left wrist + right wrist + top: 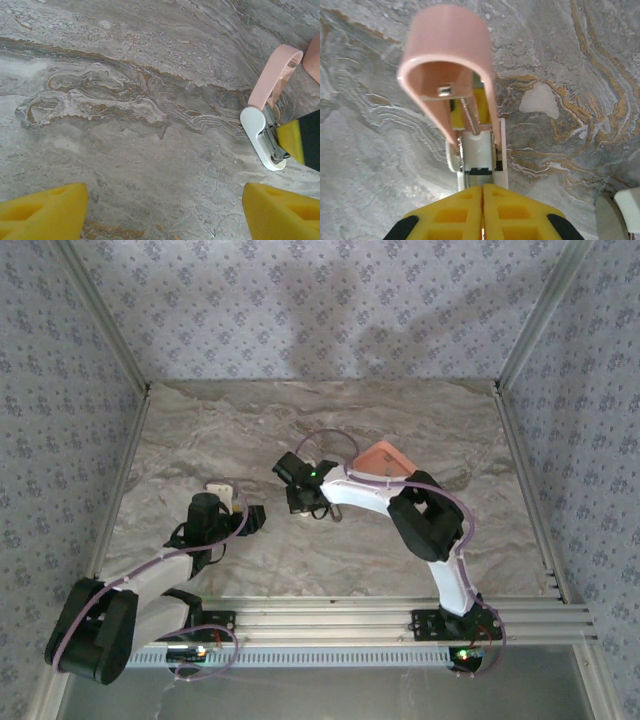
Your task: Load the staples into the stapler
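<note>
We see the stapler [260,132] at the right edge of the left wrist view, lying on the marbled table [125,150] with its pink lid [445,55] swung up and back, so the metal channel and its spring rod are bare. In the top view it sits at the centre of the frame under the right gripper [482,192]. That gripper's yellow fingers are pressed together right at the channel's near end. We cannot tell whether a strip is nipped between them. The left gripper [162,200] hangs over bare table at the lower left of the top view, its jaws spread wide and holding nothing. The salmon tray [385,458] lies just right of centre in the top view, partly behind the right arm. The staples are too small for us to make out, there or anywhere else. We judge a strip to be very light, stiff along its length yet brittle, apt to snap into pieces if bent or squeezed hard, and slick against foam pads. We would pinch it across its two long sides near the middle, level, so it slides straight into the channel. The stapler itself looks like light plastic and may skate on the smooth top, so the free hand could steady its white base.
</note>
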Motion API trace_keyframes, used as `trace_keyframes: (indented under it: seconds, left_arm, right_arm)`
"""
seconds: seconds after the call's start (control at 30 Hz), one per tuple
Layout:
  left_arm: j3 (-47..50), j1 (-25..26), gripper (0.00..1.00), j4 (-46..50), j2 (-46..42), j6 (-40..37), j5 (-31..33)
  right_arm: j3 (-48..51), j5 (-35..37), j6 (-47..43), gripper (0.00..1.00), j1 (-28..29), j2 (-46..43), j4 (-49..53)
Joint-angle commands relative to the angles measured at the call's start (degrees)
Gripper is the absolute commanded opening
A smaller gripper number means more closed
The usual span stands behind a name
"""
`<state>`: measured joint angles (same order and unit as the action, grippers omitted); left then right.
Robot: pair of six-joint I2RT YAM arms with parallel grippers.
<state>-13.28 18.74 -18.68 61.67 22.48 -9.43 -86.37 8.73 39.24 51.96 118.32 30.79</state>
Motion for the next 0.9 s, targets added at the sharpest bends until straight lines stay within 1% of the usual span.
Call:
trace_keyframes:
  seconds: [0.0, 0.13, 0.33, 0.47, 0.67, 0.87]
  left_arm:
    - [-1.5, -0.3, 0.81, -1.2, 0.2, -0.8, -0.6]
    - [-1.5, -0.3, 0.81, -1.2, 0.3, -0.6, -0.6]
    - [-2.1, -0.3, 0.81, -1.1, 0.4, -0.8, -1.3]
    - [-2.7, -0.3, 0.81, -1.6, 1.2, -0.6, -1.8]
    - [-3.6, -0.3, 0.81, -2.5, 2.6, 0.2, -2.9]
    - [-4.3, -0.3, 0.8, -2.1, 3.3, 0.1, -3.1]
  right_arm:
    - [0.5, -0.5, 1.0, 0.08, -0.6, 1.6, 0.7]
    - [0.7, 0.0, 1.0, 0.08, -0.5, 0.7, 0.8]
    - [1.4, 2.1, -0.3, 0.13, -0.4, -4.3, -1.2]
    - [2.5, 1.7, -0.7, 0.14, -0.7, -6.3, -2.1]
    - [3.0, -1.5, -0.2, 0.12, -0.9, -4.7, -3.6]
    - [3.2, -4.1, 1.0, 0.1, -1.4, -1.8, -2.2]
